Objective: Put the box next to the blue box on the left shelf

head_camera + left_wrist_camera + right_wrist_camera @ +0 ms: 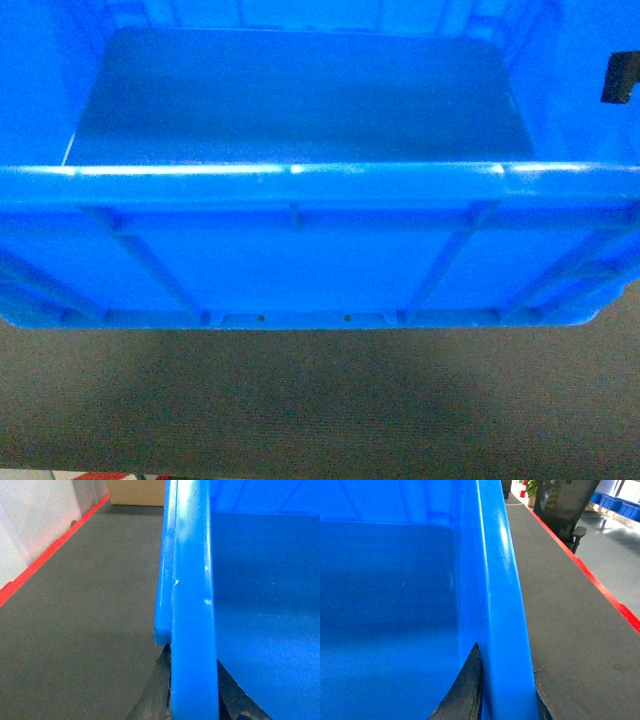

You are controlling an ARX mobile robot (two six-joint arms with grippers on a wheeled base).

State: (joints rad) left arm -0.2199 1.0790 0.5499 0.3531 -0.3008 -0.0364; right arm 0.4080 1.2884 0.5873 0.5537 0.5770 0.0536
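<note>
The box (300, 250) fills the head view. Left fingers (155, 695) straddle and grip its left rim; right fingers (465, 690) likewise grip its right rim.

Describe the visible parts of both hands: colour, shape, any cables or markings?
Only finger ends show. Left hand: two dark grey to black tapered fingers. Right hand: the same, black wedge-shaped fingers with a matte, slightly worn surface. No cables, markings or arm links are in view.
</note>
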